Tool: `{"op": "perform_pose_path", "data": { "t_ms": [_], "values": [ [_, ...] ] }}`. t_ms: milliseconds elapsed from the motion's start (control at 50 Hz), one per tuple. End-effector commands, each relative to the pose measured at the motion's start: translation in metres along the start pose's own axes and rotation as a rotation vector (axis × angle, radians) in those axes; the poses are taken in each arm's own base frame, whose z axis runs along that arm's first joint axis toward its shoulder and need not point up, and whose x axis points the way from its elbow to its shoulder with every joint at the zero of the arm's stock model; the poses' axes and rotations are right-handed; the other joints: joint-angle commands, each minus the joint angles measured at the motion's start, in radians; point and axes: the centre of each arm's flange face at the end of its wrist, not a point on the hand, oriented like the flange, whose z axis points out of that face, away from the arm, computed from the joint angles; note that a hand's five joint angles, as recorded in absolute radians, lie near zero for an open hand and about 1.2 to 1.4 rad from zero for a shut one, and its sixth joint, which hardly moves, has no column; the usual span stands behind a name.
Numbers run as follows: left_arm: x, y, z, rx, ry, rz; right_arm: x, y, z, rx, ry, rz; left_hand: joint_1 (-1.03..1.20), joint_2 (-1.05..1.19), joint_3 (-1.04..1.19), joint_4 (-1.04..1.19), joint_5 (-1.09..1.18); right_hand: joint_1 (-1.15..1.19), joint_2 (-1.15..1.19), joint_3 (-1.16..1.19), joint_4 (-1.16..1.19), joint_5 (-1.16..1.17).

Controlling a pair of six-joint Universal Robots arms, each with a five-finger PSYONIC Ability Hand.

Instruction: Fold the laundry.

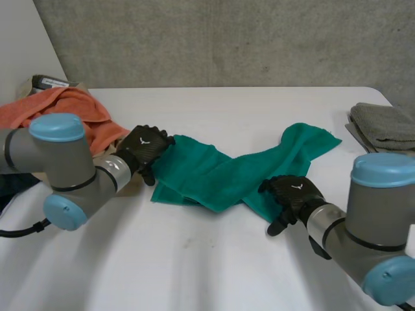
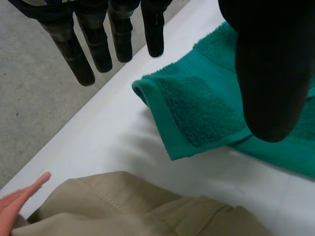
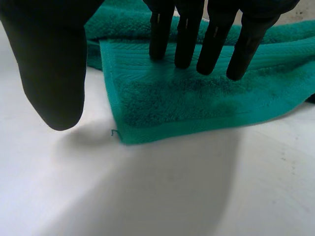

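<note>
Two robot hands are at opposite ends of a green towel (image 1: 220,172) lying rumpled across the middle of the white bench (image 1: 194,259): the left robot hand (image 1: 146,149) over its left corner, the right robot hand (image 1: 293,197) over its near right corner. Each has straight fingers and its thumb held apart, clamped on nothing. An orange cloth (image 1: 78,110) lies behind the left arm, and a folded grey towel (image 1: 386,126) sits at the bench's right edge.

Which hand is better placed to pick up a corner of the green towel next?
Probably the right hand: its open fingers hang right over a flat corner of the green towel, thumb just off the edge. The left hand is open too, but its fingers reach past its corner.
</note>
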Motion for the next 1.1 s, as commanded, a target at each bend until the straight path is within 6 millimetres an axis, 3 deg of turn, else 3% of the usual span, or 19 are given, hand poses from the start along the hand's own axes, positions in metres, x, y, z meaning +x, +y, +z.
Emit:
{"op": "perform_pose_path", "data": {
  "t_ms": [20, 180, 600, 780, 880, 1000, 1100],
  "values": [
    [0.005, 0.004, 0.014, 0.010, 0.013, 0.017, -0.006, 0.001, 0.014, 0.019, 0.035, -0.034, 0.215, 0.204, 0.207, 0.203, 0.200, 0.152, 0.160, 0.151, 0.148, 0.142],
    [0.007, -0.002, 0.014, 0.022, 0.007, 0.018, -0.003, 0.010, 0.025, 0.006, 0.063, -0.088, 0.233, 0.222, 0.224, 0.221, 0.218, 0.258, 0.266, 0.257, 0.253, 0.248],
    [0.021, -0.010, 0.006, 0.029, 0.037, 0.023, 0.003, -0.005, 0.049, 0.079, 0.085, -0.137, 0.233, 0.222, 0.224, 0.221, 0.218, 0.311, 0.319, 0.310, 0.306, 0.301],
    [0.016, -0.008, 0.007, 0.023, 0.025, 0.020, 0.011, -0.018, 0.058, 0.121, 0.119, -0.195, 0.233, 0.222, 0.224, 0.221, 0.218, 0.637, 0.645, 0.636, 0.632, 0.626],
    [0.015, -0.007, 0.007, 0.021, 0.024, 0.019, 0.028, -0.029, 0.067, 0.150, 0.166, -0.192, 0.216, 0.204, 0.207, 0.203, 0.201, 0.640, 0.648, 0.639, 0.635, 0.630],
    [0.016, -0.004, 0.008, 0.016, 0.027, 0.022, 0.034, -0.033, 0.071, 0.154, 0.180, -0.221, 0.095, 0.084, 0.087, 0.083, 0.080, 0.523, 0.531, 0.522, 0.518, 0.512],
    [0.015, -0.003, 0.012, 0.022, 0.024, 0.028, 0.038, -0.036, 0.071, 0.159, 0.185, -0.227, 0.072, 0.060, 0.063, 0.060, 0.057, 0.581, 0.589, 0.580, 0.577, 0.571]
  ]
}}
